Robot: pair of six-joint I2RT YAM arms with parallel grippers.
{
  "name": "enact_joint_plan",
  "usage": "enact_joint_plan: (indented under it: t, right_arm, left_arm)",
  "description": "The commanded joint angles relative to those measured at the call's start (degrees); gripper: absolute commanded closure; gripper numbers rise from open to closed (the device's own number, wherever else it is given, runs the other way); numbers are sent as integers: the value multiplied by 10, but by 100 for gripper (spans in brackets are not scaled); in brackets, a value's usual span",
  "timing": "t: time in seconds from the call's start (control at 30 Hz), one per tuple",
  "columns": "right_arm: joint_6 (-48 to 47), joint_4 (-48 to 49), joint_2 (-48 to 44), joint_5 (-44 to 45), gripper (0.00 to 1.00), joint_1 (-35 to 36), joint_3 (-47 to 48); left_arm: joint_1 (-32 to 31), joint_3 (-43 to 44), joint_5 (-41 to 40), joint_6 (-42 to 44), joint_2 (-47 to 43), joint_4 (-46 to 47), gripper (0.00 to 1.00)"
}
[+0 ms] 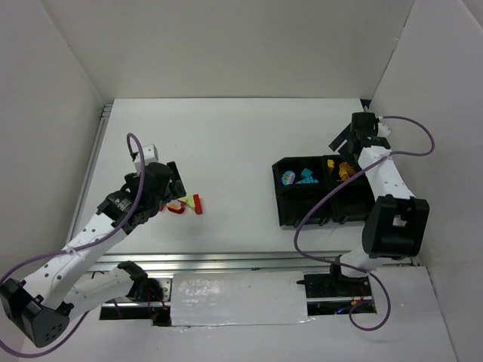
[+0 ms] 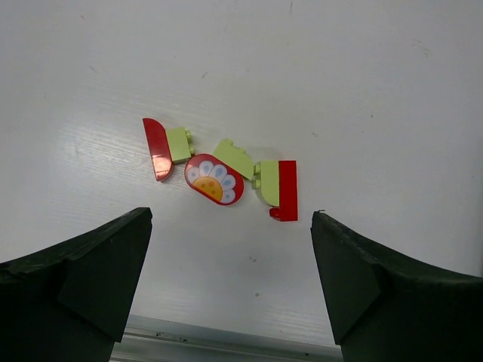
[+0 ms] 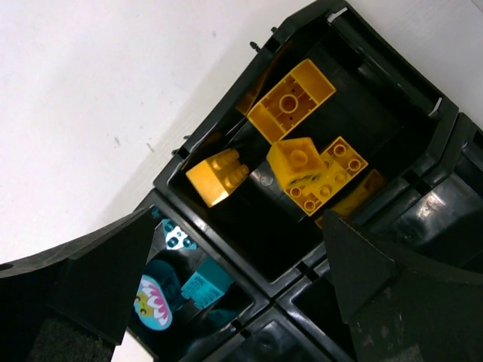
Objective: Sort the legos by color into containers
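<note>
Red and pale green legos (image 2: pixel 219 170) lie clustered on the worktop (image 2: pixel 362 90) beneath the left claw (image 2: pixel 230 215), wide and empty. The right claw (image 3: pixel 240 219), also wide, hovers over the yellow bricks (image 3: pixel 302 162) in the tray (image 1: pixel 298 205). Next: single out one brick; they seem to touch.

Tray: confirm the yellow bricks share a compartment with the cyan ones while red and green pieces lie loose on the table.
Wrong on one count: the right wrist view shows the yellow bricks in their own tray compartment, the cyan ones next door across a divider. The red and green pieces do lie loose on the table.
</note>
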Motion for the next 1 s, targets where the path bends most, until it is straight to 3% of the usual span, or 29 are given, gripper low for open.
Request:
enact_joint_plan:
  t: [0.0,0.1,0.17,0.37,0.6,0.97]
  right_arm:
    - [-4,-5,-63,-11,0,21,24]
    - [-15,7,-100,-11,0,66,6]
    - [-15,4,-125,2,0,135,-3]
    - [-18,38,-199,-85,0,201,-77]
    - [-35,52,-265,-144,0,207,-125]
    - [-53,48,-289,-180,0,209,-144]
  left_arm:
    - [10,-11,23,-28,7,28,1]
    - [12,-20,44,-34,31,52,1]
    - [13,-19,52,-44,62,60,1]
    - [12,-15,82,-68,149,89,1]
    - [-4,-21,59,-141,223,118,4]
    - [-19,9,44,-167,368,144,10]
